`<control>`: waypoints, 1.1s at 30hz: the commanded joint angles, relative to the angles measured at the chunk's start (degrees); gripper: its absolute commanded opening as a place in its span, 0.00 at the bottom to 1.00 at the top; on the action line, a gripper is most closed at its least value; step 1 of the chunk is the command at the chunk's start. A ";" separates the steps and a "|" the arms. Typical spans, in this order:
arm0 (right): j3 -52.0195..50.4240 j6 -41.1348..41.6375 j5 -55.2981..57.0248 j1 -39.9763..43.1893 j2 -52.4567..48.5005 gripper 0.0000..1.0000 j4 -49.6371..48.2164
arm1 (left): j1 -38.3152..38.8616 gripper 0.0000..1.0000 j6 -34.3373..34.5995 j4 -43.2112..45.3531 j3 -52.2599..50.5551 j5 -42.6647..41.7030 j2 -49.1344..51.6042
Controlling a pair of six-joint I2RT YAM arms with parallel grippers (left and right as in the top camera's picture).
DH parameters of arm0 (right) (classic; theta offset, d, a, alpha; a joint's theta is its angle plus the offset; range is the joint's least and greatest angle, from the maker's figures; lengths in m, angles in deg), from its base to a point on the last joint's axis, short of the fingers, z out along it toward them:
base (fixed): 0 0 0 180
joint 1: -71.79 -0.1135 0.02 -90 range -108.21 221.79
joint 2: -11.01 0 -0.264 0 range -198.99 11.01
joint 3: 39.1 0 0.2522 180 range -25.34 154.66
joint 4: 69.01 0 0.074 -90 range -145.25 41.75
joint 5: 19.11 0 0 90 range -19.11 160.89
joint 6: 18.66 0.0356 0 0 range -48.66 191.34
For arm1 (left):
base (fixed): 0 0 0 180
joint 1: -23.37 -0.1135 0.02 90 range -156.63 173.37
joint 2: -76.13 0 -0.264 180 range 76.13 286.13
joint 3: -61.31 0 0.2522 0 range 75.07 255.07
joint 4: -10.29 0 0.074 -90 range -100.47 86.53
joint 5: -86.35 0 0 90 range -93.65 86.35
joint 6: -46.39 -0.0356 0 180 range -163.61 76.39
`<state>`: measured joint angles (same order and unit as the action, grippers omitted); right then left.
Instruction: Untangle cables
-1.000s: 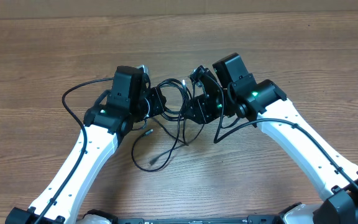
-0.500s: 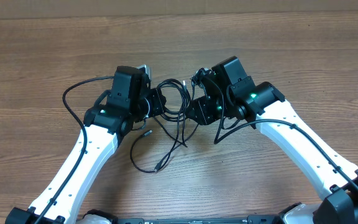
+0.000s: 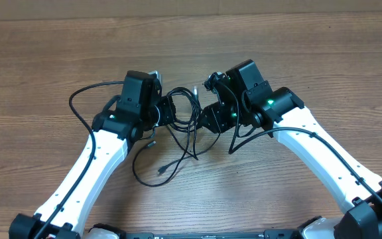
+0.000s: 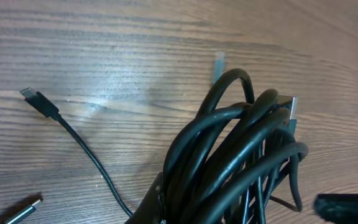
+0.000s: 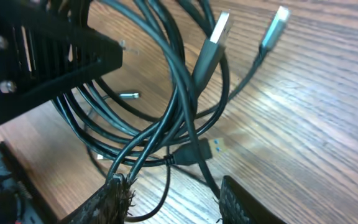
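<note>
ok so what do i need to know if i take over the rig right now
Left gripper: looks shut on the cables, holding a looped bunch up off the table.
Right gripper: open, fingers apart, with a few strands of the same bunch running between them.
Cables: the tangle hangs between the two grippers. Loose lengths trail toward the robot's base, and one black plug lies free on the wood.
Done: bunch picked up, nothing separated yet.
Left: probably close the right gripper on one strand, draw it out of the loops, then repeat for the others.
</note>
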<state>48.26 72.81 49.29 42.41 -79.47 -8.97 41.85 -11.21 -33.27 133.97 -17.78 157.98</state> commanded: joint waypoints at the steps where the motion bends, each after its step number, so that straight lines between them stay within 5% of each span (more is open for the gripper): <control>1: 0.72 -0.48 2.29 0.00 0.76 0.49 -1.73 | -0.09 0.04 -0.52 0.94 1.27 -2.86 0.76; 14: -0.87 -0.42 -6.49 -0.17 0.76 0.50 -1.16 | -1.86 0.04 -2.21 3.56 1.27 -11.32 0.74; 23: -0.87 -0.20 -25.16 -0.81 0.76 0.50 0.50 | -4.98 0.04 16.50 4.83 1.27 -9.46 0.76; 33: -0.87 0.26 -18.80 -6.60 0.76 0.52 -3.76 | -2.34 0.04 20.55 12.02 1.27 -11.78 0.76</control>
<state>48.02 72.88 26.78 37.12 -79.47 -12.69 39.43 6.32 -23.83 133.97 -27.18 158.72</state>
